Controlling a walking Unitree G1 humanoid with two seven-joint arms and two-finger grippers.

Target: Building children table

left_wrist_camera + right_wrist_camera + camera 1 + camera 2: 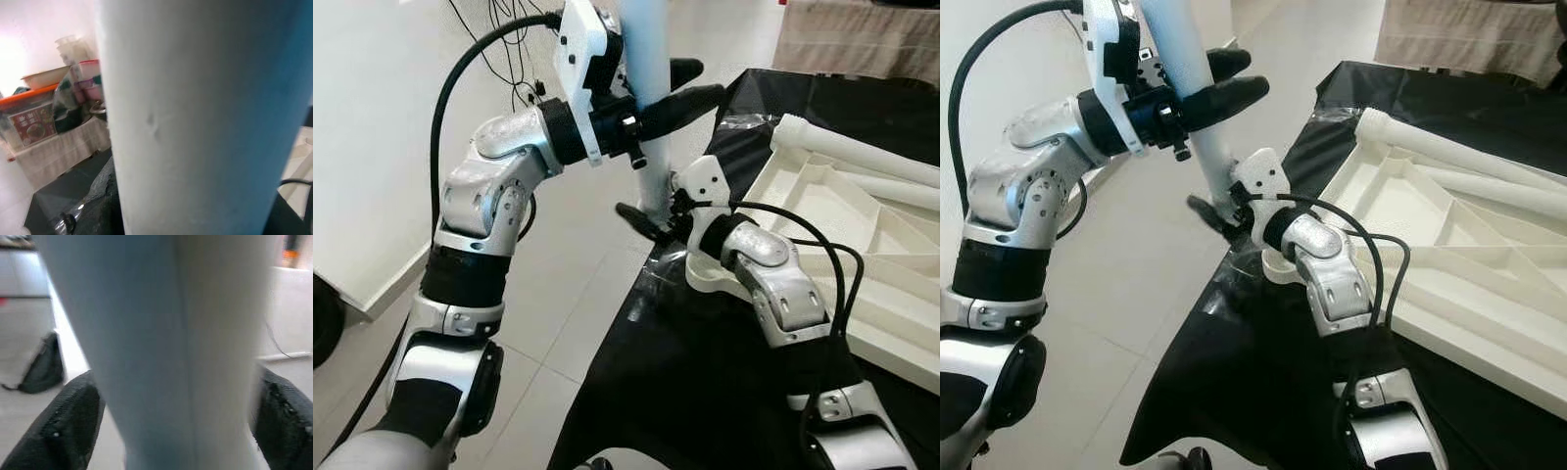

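Both pincers, left (677, 88) and right (651, 223), clasp the top-cropped table leg (649, 59).

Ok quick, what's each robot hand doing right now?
Left end effector: shut on the white table leg, high up.
Right end effector: shut on the same leg, lower down.

Before you, a tabletop (724, 392) draped in black sheeting carries a white moulded table panel (862, 245), lying underside up with its ribs showing. A white cylindrical leg (862, 147) rests along the panel's far edge. Clear plastic film (656, 279) lies crumpled at the tabletop's near-left edge, above pale floor tiles (568, 294).
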